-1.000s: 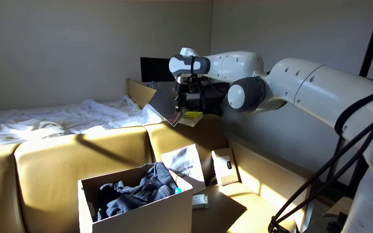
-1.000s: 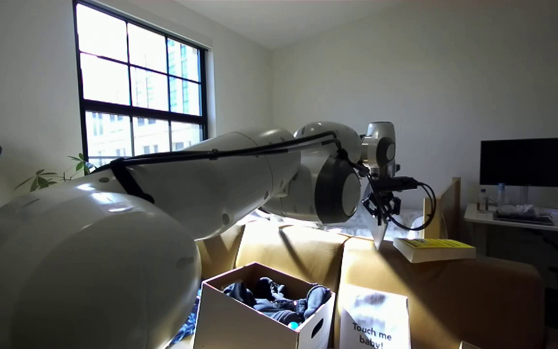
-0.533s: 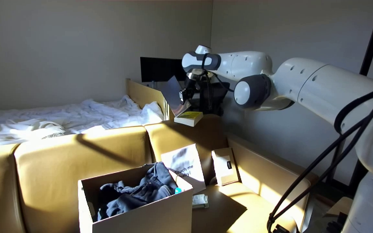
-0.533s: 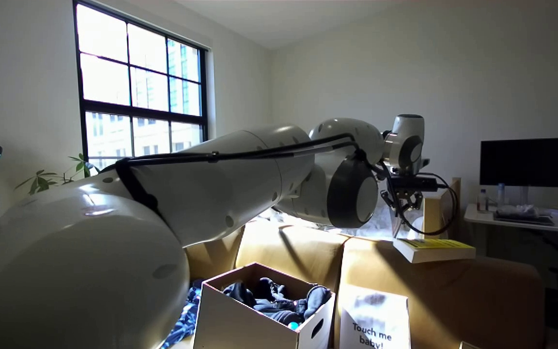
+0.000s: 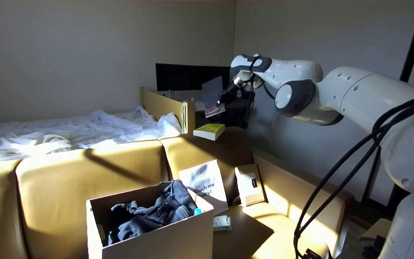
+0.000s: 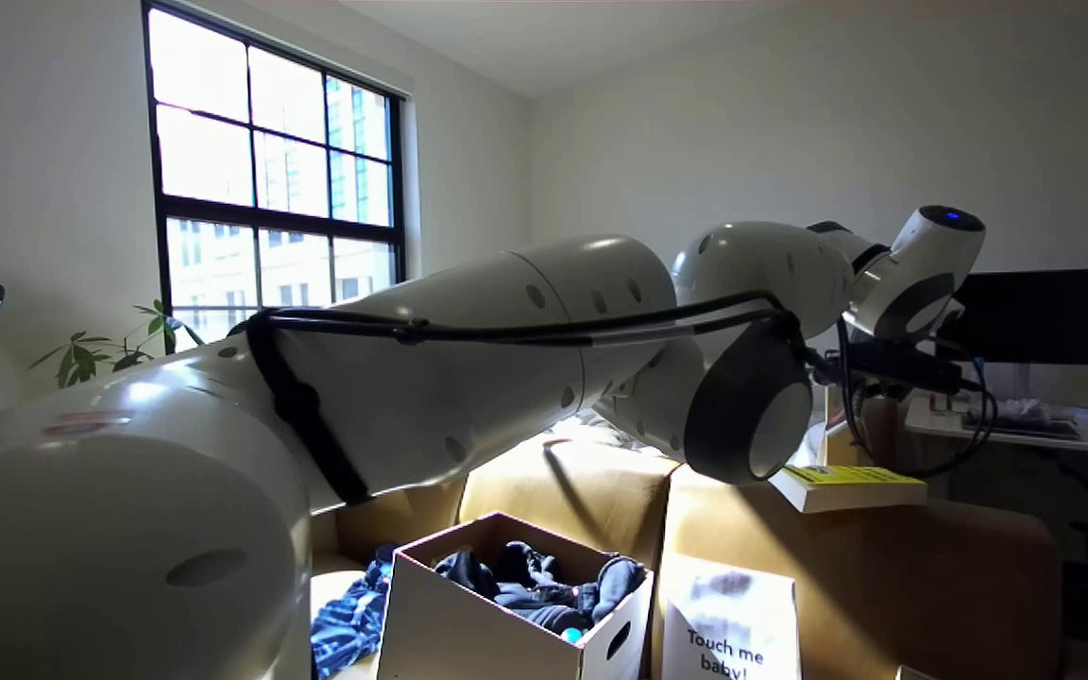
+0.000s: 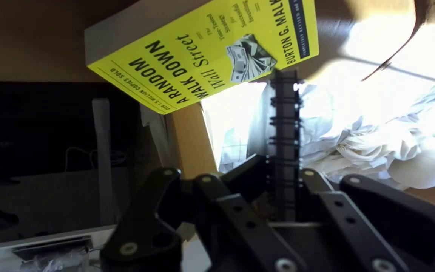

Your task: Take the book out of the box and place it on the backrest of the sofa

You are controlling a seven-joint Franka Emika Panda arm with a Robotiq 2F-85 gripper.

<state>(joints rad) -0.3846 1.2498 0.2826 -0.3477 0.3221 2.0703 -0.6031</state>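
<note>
Clasping a thin spiral-bound book (image 7: 285, 124) in the wrist view, our gripper (image 7: 279, 172) is clenched on it, the coiled spine pointing from the grip towards the yellow book (image 7: 202, 62). Whether the far end touches the yellow book we cannot tell. We take the spiral-bound book to be the one the task means, though nothing here proves it.

In an exterior view we find it above and apparently beyond the yellow book, a gap showing between them. Letting go there, we could lose it behind the sofa backrest (image 5: 178, 154), since the rounded top offers little hold and the yellow book takes up that stretch. Bringing it over too low, we might catch the yellow book, which seems to jut past the front edge, and knock it off. The sofa backrest is tan, padded and faintly glossy, sunlit left of the yellow book, shaded to its right. Below the yellow book leans a white panel (image 5: 207, 182) lettered "Touch me baby!"; lower and further left stands the box (image 5: 174, 241), holding dark clothes (image 5: 153, 216); behind, to the left, spreads a white-sheeted bed (image 5: 120, 126).

In an exterior view our arm (image 6: 752, 264) ends just above the yellow book, the spiral-bound book too dim to make out well. We see a monitor (image 6: 1063, 316) beyond and right of the yellow book, and a bright window (image 6: 265, 161) well apart to its left.
</note>
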